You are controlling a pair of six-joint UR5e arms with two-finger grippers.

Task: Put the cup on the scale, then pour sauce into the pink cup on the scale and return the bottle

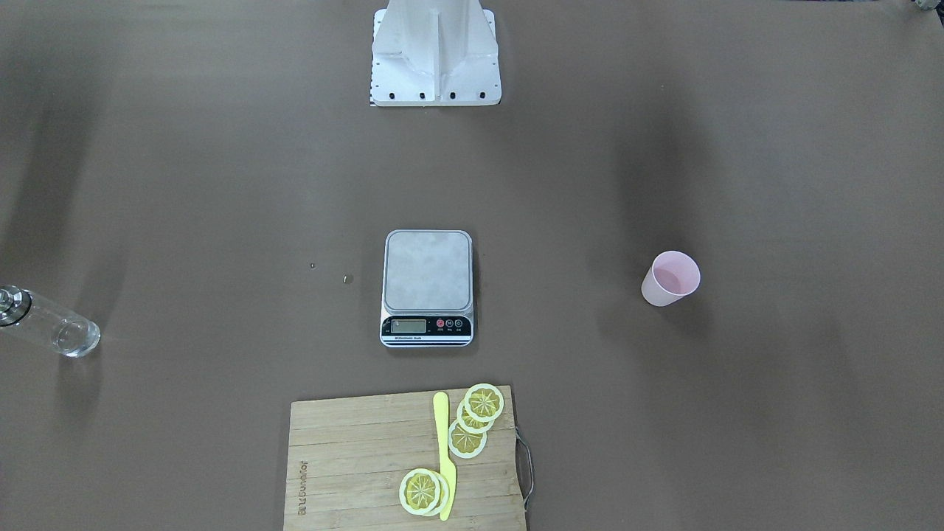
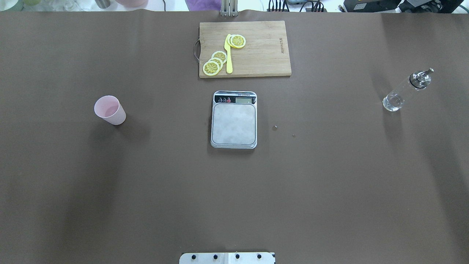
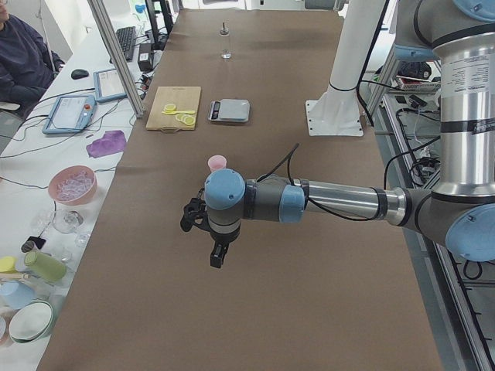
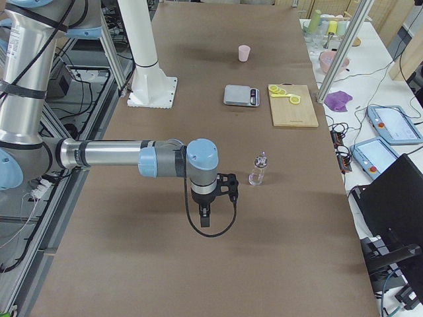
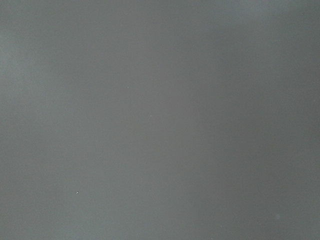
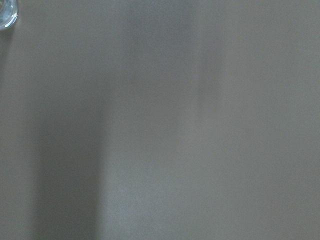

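Observation:
The pale pink cup stands upright on the brown table, left of the scale, whose silver platform is bare. The clear bottle with a silver spout stands upright far to the right; its base edges into the right wrist view. My left gripper shows only in the exterior left view and hangs over the table nearer the table's end than the cup. My right gripper shows only in the exterior right view, close to the bottle. I cannot tell whether either is open or shut.
A bamboo cutting board with lemon slices and a yellow knife lies beyond the scale. The robot's white base stands at the near edge. Bowls and cups sit off the table's far side.

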